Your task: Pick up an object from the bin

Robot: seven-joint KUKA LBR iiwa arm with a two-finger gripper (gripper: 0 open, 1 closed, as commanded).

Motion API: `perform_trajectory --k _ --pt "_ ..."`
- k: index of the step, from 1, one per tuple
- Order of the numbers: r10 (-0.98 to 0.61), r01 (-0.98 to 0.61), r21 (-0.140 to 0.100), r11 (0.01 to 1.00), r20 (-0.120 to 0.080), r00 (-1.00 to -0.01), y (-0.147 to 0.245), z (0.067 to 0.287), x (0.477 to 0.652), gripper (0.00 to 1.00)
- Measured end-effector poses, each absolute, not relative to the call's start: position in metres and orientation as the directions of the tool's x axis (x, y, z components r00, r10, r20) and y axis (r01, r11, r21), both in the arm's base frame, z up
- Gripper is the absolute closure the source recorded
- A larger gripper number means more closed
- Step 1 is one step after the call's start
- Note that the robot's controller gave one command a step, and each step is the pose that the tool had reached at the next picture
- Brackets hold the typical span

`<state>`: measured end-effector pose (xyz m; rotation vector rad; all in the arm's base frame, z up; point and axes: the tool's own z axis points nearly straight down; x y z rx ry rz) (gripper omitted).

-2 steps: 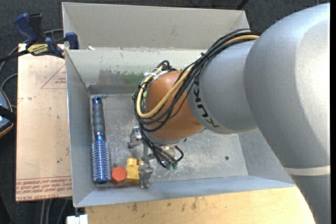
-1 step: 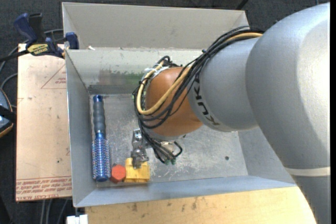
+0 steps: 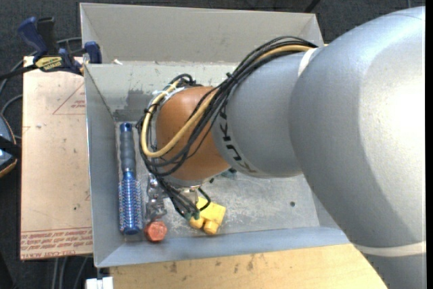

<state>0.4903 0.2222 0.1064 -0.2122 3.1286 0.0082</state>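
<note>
My gripper [image 3: 157, 201] reaches down under the arm's orange cover at the bin's lower left, its metal body partly hidden by cables. Just below it on the bin floor lies a small red-orange round thing [image 3: 156, 231]. Immediately to its left a blue brush [image 3: 128, 203] lies lengthwise along the left wall, with its handle pointing to the back and its bristled head toward the front. A small yellow blocky thing [image 3: 212, 218] with a green bit on its left side sits to the right of the gripper near the front wall.
The arm and its orange cover hide the middle and right of the bin. The left wall stands close beside the brush, and the front wall is just below the red thing and the yellow thing.
</note>
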Motion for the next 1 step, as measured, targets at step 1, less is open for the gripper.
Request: perform_trajectory --k 1 --pt "-0.124 -0.125 0.009 0.992 -0.04 -0.991 0.2194 0.1112 0.5001 0.0"
